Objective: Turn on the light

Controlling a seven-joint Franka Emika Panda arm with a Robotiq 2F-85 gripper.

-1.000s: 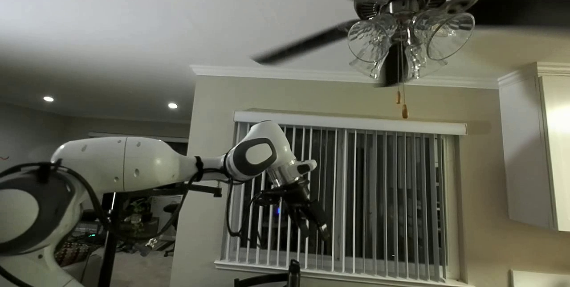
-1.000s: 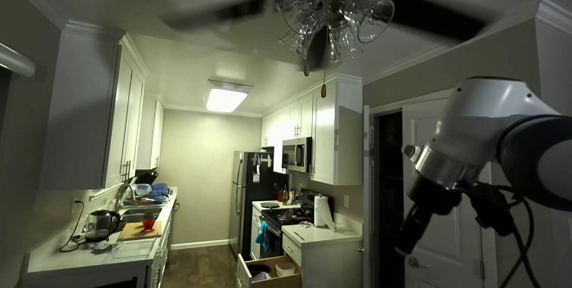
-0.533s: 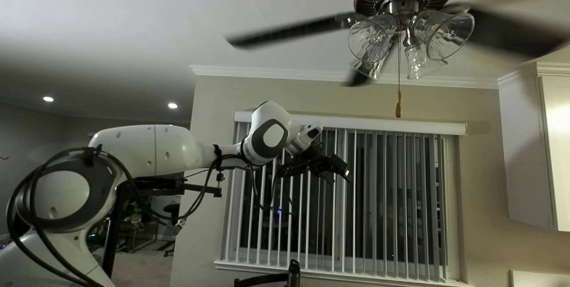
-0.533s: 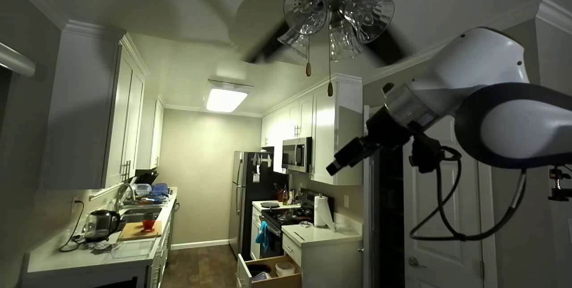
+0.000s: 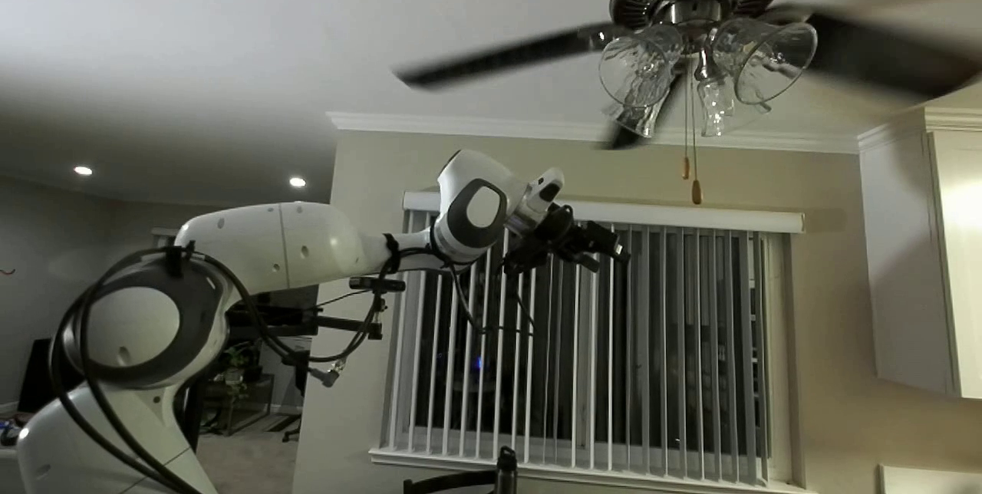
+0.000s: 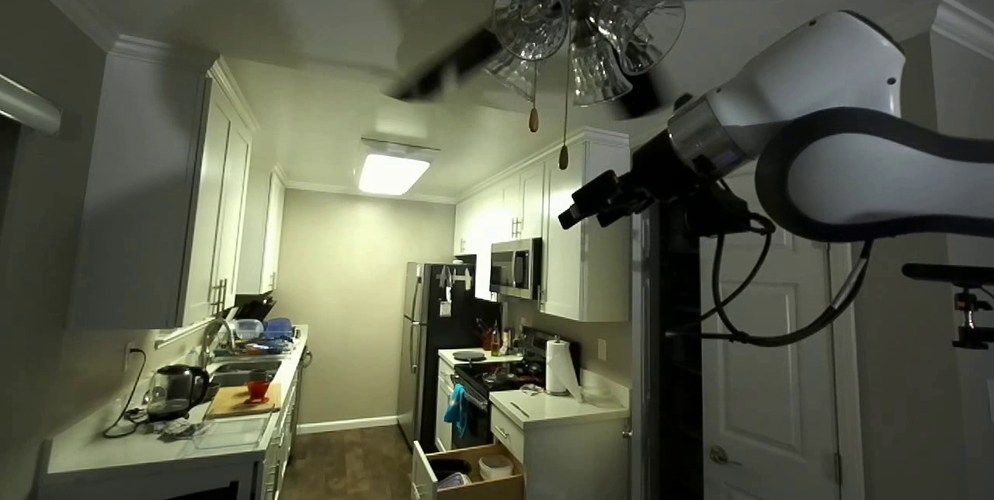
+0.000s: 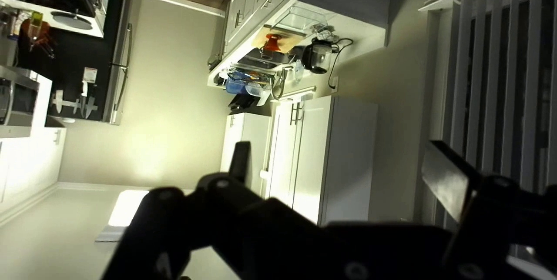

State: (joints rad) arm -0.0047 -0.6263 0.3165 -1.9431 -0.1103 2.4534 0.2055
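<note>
The light [image 5: 637, 68], a cluster of clear bell-shaped glass shades under a metal fan hub, hangs from the ceiling in both exterior views [image 6: 531, 17]. Its shades look unlit. Two thin chains hang from it, a longer one with a wooden pull [image 5: 696, 192] and a shorter one with another wooden pull [image 5: 686, 168]. My gripper [image 5: 607, 256] is lower than the pulls and left of them in this view. In an exterior view my gripper [image 6: 586, 218] appears just below the longer pull [image 6: 564, 157]; depth is unclear. In the wrist view my gripper [image 7: 338, 149] is open with nothing between its fingers.
Dark fan blades [image 5: 506, 57] above are blurred by turning. Window blinds [image 5: 583, 340] are behind the arm and a white wall cabinet [image 5: 909, 264] is at the right. A lit ceiling panel [image 6: 392, 174] shows in the kitchen. Cables [image 6: 776, 341] hang below the arm.
The arm has risen and reached toward the fan. The gripper has tilted up from pointing down to nearly level. The fan blades have turned and the pulls have swung slightly.
</note>
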